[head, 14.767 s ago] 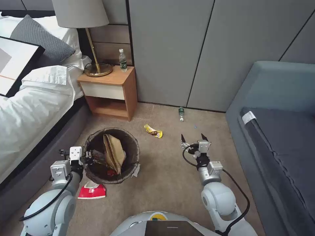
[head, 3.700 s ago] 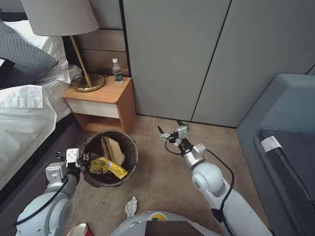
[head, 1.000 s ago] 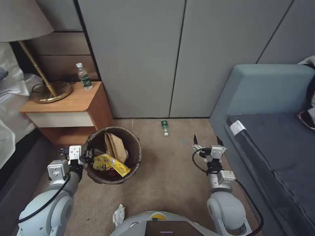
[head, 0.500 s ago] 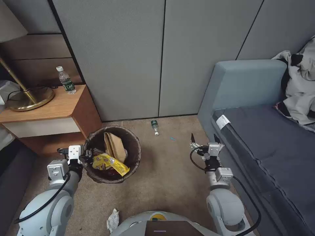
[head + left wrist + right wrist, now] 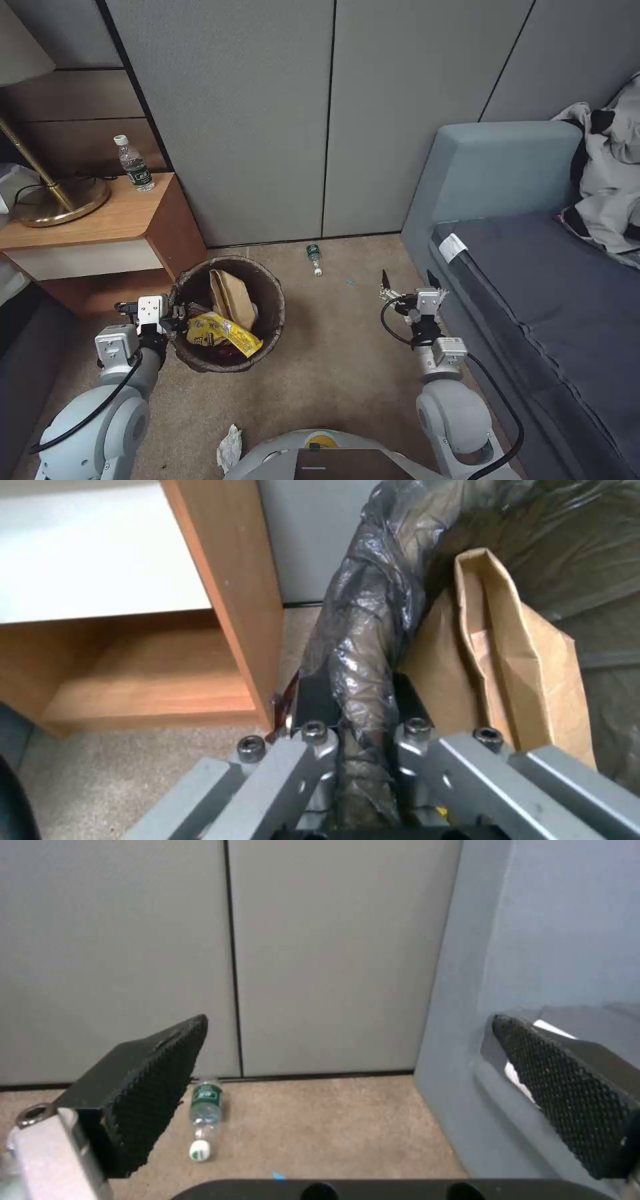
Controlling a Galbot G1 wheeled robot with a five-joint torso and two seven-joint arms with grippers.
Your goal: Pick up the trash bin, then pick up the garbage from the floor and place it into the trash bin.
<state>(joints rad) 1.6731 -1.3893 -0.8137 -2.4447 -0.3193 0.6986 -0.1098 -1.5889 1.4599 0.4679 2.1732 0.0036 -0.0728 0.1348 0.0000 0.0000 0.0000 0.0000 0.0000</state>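
The round trash bin lined with a wrinkled dark-brown bag [image 5: 230, 313] hangs upright from my left gripper [image 5: 175, 319], which is clamped on its rim on the left side. Inside it a crumpled brown paper bag [image 5: 230, 298] stands on end, and a yellow snack wrapper [image 5: 223, 333] lies slanted across the front. On the carpet floor, a small green-labelled plastic bottle [image 5: 314, 257] lies on its side close to the wall's foot, cap towards me. A crumpled white tissue [image 5: 230, 448] lies on the floor beside my base.

A wooden nightstand [image 5: 100, 227] at nine o'clock carries a brass lamp base [image 5: 60, 200] and an upright water bottle [image 5: 134, 165]; a blue-grey sofa [image 5: 533, 267] sits at three o'clock.
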